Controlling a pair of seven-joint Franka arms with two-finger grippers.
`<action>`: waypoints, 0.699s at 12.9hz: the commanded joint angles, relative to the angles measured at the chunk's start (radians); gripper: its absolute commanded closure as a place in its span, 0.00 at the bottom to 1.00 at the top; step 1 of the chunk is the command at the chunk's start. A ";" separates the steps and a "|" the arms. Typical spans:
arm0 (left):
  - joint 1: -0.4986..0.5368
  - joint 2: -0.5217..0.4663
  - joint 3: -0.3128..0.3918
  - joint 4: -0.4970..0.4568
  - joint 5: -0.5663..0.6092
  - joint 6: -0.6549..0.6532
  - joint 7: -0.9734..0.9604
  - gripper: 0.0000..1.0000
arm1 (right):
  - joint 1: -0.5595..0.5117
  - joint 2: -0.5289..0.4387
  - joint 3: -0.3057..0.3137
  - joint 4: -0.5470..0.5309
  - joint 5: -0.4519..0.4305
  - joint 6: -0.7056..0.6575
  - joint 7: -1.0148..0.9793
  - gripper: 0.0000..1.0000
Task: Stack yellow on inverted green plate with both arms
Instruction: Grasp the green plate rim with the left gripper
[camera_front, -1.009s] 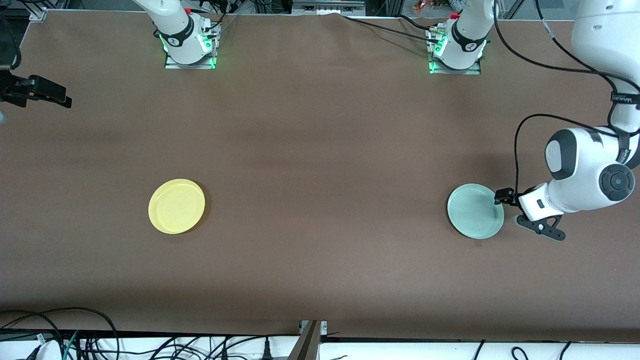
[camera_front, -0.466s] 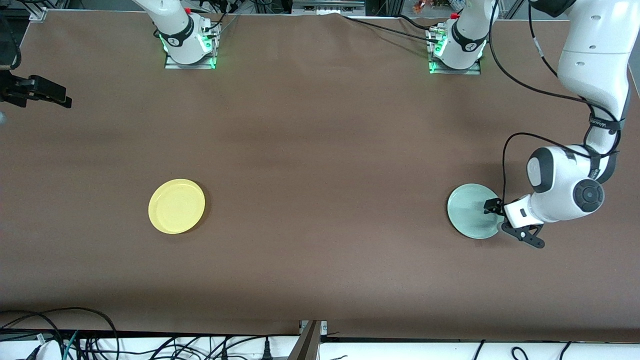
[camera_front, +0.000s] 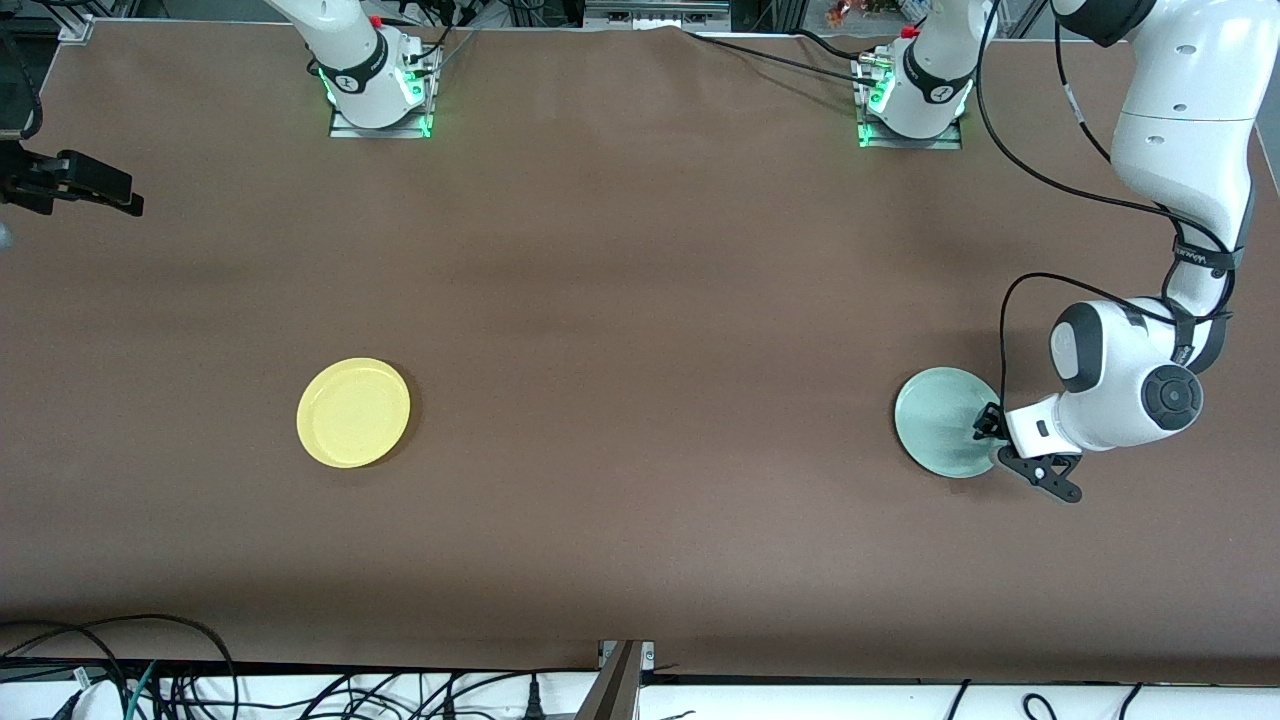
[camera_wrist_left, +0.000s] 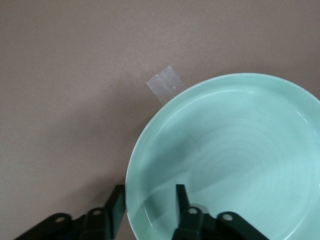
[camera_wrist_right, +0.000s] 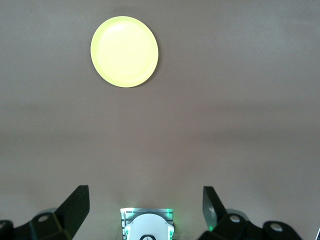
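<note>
Two spread fingers of your left gripper straddle the flat-lying green plate's rim; right gripper, released, waits.

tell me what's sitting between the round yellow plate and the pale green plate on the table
Nothing: in the front view only bare brown table runs from the round glossy yellow plate to the pale mint-green plate.
</note>
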 joint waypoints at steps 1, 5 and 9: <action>0.010 0.012 -0.005 0.019 0.012 -0.012 0.052 0.78 | 0.002 -0.013 -0.001 -0.007 0.003 -0.001 -0.006 0.00; 0.010 0.021 -0.005 0.019 0.012 -0.011 0.054 0.78 | 0.002 -0.013 -0.001 -0.007 0.005 0.002 -0.005 0.00; 0.007 -0.017 -0.014 0.019 0.014 -0.052 0.159 1.00 | 0.003 -0.013 0.000 -0.007 0.006 0.002 -0.001 0.00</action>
